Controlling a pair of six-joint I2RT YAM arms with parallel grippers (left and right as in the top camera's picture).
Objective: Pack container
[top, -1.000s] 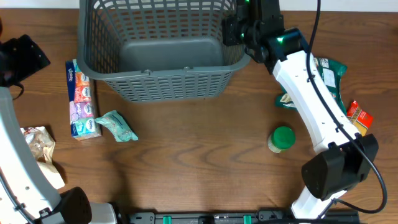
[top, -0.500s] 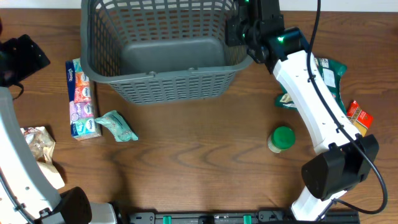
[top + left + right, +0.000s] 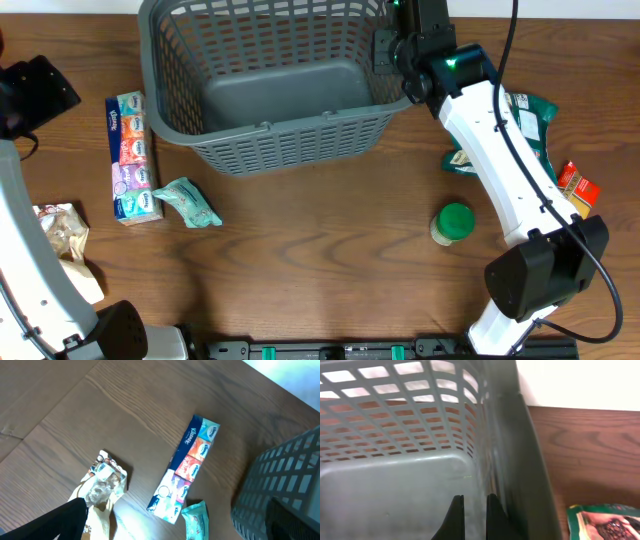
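The container (image 3: 265,150), a large dark grey lattice basket, stands at the back middle of the table, turned slightly askew. My right gripper (image 3: 388,50) is at its right wall. In the right wrist view its fingers (image 3: 474,502) are almost together, both inside the container (image 3: 395,485), with the right finger against the wall's inner face and nothing between them. My left gripper (image 3: 35,95) hovers at the far left. In the left wrist view its fingers (image 3: 176,510) are spread wide and empty above the table, with the container's corner (image 3: 280,475) at the right.
A Kleenex tissue pack (image 3: 131,155) and a teal wipes packet (image 3: 188,202) lie left of the container. A clear snack bag (image 3: 60,235) is at the far left. A green-lidded jar (image 3: 453,223), a green bag (image 3: 525,115) and a red packet (image 3: 577,187) lie on the right.
The container has slid to the right and turned a little, its left side moving away from the tissue pack. My right gripper moved right with it. The left arm has not moved.
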